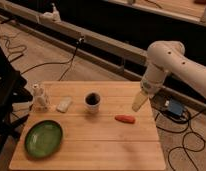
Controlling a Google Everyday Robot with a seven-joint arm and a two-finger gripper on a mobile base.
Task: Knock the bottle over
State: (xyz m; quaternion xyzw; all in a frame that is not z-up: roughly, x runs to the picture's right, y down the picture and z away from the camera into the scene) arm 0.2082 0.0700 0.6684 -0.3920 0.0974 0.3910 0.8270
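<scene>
Wooden slat table (96, 147) on a concrete-looking floor. Green plate (43, 138) sits at the front left corner. Further back there's a flat white block (64, 104), and just right of it a white cup (93, 101) with something dark inside. An orange carrot-looking thing (125, 119) lies right of the cup, a bit nearer the front, with the gripper (138, 102) hanging just above and right of it by the table's right edge. Black cables (46, 65) snake over the floor behind, a small blue box (173, 106) sits on the floor to the right, and a black stand (6, 95) is on the left.

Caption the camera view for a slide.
Bottle upright on the left of the table; gripper hovering over its right side.
</scene>
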